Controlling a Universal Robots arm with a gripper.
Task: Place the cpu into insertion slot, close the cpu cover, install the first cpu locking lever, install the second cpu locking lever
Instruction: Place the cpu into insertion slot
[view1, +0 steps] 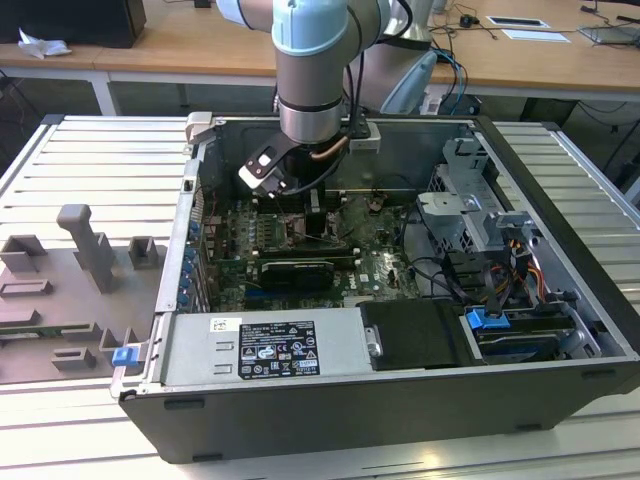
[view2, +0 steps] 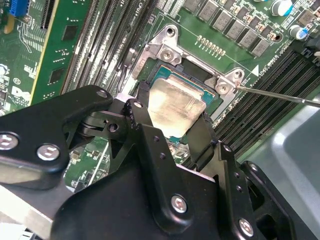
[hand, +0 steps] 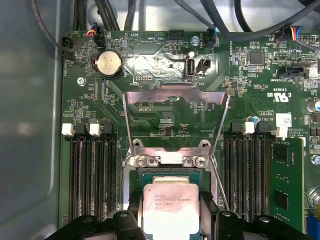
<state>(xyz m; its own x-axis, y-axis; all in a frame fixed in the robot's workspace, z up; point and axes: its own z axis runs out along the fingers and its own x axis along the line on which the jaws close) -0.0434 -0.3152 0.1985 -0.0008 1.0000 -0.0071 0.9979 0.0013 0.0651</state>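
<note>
Gripper (view2: 171, 119) fingers clamped on opposite edges of cpu (view2: 175, 100), over insertion slot (hand: 170, 176) mid-motherboard (hand: 165, 65) between memory slots (hand: 90, 175); cpu cover (hand: 150, 97) swung open.

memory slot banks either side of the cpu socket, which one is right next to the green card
The bank of long black memory slots bordering the green circuit card; the other bank runs along the grey metal case wall.

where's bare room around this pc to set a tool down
Bare slatted table at the exterior view's right of the case, and the strip in front. Crowded: grey fixture at that view's left; inside, the arm over the cpu, cables, drive cage.
</note>
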